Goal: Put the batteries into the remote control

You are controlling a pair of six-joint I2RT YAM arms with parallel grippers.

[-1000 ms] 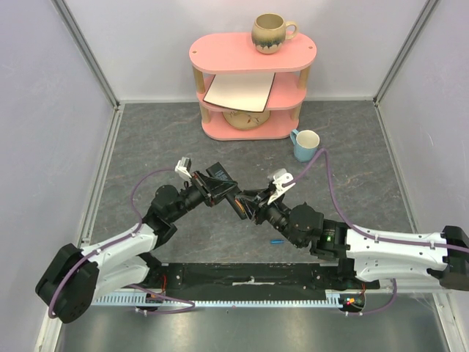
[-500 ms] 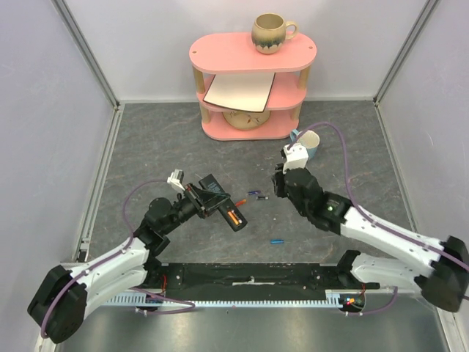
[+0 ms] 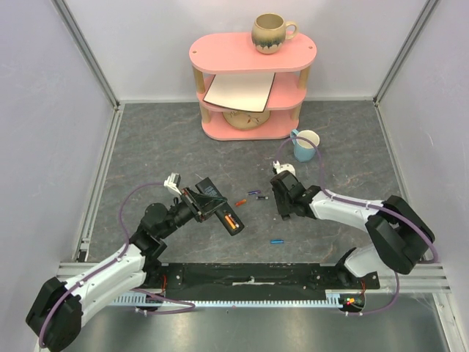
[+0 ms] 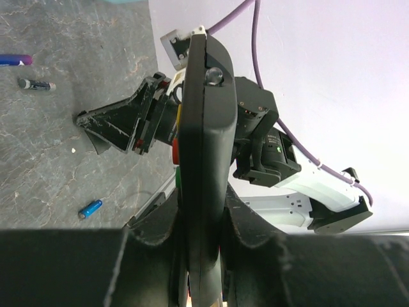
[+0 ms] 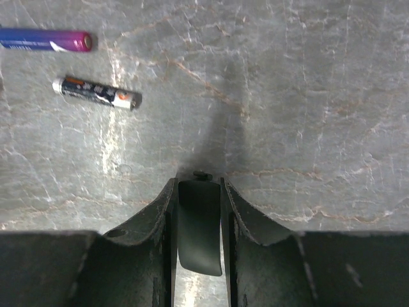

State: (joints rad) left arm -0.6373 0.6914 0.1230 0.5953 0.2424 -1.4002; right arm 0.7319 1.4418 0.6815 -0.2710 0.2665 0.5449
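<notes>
My left gripper [image 3: 198, 202] [image 4: 203, 214] is shut on the remote control [image 3: 218, 208] [image 4: 203, 121] and holds it off the table. The remote's battery bay faces up and shows an orange battery inside. My right gripper [image 3: 283, 208] [image 5: 199, 185] is low over the table, shut on a small flat black plate [image 5: 199, 225] that looks like the battery cover. Loose batteries lie between the arms: a red-orange one [image 3: 239, 202], a blue-and-purple one [image 3: 254, 193] [image 5: 45, 39] and a dark one [image 3: 262, 197] [image 5: 96, 93]. A blue battery [image 3: 276, 240] [image 4: 90, 208] lies nearer the bases.
A pink three-tier shelf [image 3: 249, 88] stands at the back, with a brown mug [image 3: 271, 33] on top and a white board on its middle tier. A light blue cup [image 3: 305, 145] sits just behind my right arm. Walls enclose the table on three sides.
My right gripper has pulled away from the remote, swung right and come down to the table with the black plate. My left arm has drawn back a little, still holding the remote.
</notes>
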